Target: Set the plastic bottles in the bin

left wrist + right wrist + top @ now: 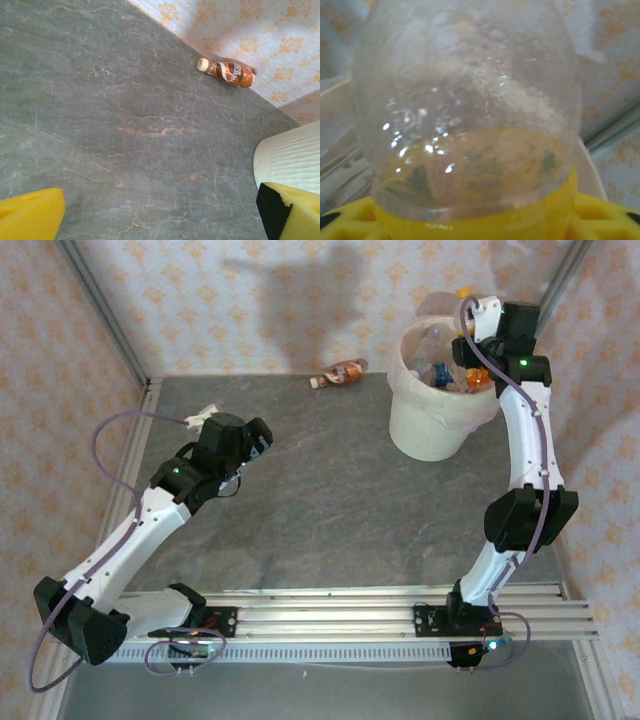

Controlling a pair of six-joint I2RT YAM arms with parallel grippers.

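A brown-red plastic bottle point(342, 372) with a white cap lies on its side at the back of the table near the wall; it also shows as the brown bottle point(230, 72) in the left wrist view. The cream-white bin point(430, 425) stands at the back right and holds several bottles point(440, 370). My right gripper point(470, 338) hangs over the bin's far rim. A clear plastic bottle point(465, 115) with a yellow band sits between its yellow fingers, close to the camera. My left gripper point(165, 220) stands open above bare table, its fingers point(30, 215) wide apart and empty.
The grey slate tabletop point(320, 500) is walled by patterned paper at the back and both sides. The bin's ribbed side point(290, 160) lies well to the right of my left gripper. A metal rail point(400, 605) with the arm bases runs along the near edge.
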